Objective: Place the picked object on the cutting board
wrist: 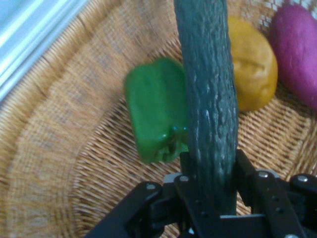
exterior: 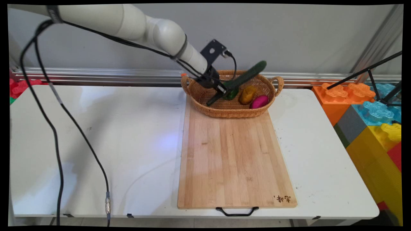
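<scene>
One wooden cutting board (exterior: pixel 236 160) lies nearest on the white bench (exterior: pixel 96 144). Beyond it, the wicker basket (exterior: pixel 224 110) holds a green pepper (wrist: pixel 156 111), a yellow piece (wrist: pixel 252 67) and a magenta one (wrist: pixel 297 47). Above them the claw (wrist: pixel 210 173) pinches a tilted dark cucumber (wrist: pixel 208 79).

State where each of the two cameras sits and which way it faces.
Main view: fixed above the table's near side, looking down across it to the wall; shows the arm and gripper.
Hand view: mounted on the hand, looking along the gripper into the basket; shows linkage and fingers.
Shared: cucumber, green pepper, basket.
</scene>
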Robot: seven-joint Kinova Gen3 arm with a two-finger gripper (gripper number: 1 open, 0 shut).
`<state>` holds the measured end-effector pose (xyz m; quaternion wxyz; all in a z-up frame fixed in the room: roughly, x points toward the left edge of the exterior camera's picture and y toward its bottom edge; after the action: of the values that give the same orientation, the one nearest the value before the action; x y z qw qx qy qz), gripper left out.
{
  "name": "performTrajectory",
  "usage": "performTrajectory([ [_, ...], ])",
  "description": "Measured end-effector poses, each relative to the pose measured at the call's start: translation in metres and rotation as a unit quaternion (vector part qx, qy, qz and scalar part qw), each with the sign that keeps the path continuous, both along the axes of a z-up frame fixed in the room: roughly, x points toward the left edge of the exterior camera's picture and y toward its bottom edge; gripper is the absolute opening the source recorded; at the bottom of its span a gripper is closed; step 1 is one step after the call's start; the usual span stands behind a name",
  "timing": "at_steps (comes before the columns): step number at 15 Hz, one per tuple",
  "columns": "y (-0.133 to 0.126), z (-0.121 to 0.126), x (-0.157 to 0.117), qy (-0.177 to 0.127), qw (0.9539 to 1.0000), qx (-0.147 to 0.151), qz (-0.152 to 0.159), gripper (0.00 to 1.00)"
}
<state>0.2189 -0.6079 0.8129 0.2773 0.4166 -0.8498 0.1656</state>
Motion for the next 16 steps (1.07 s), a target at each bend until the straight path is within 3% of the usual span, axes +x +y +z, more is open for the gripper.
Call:
performTrajectory([
  [5, 0.016, 0.055, 0.008, 0.015, 0.9991, -0.040, -0.003, 0.00],
  [9, 0.034, 0.095, 0.002, 0.032, 0.9971, -0.059, -0.035, 0.00],
  [12, 0.056, 0.114, -0.007, 0.049, 0.9948, -0.049, -0.075, 0.00],
  [16, 0.096, 0.132, -0.020, 0.066, 0.9860, -0.016, -0.153, 0.00],
])
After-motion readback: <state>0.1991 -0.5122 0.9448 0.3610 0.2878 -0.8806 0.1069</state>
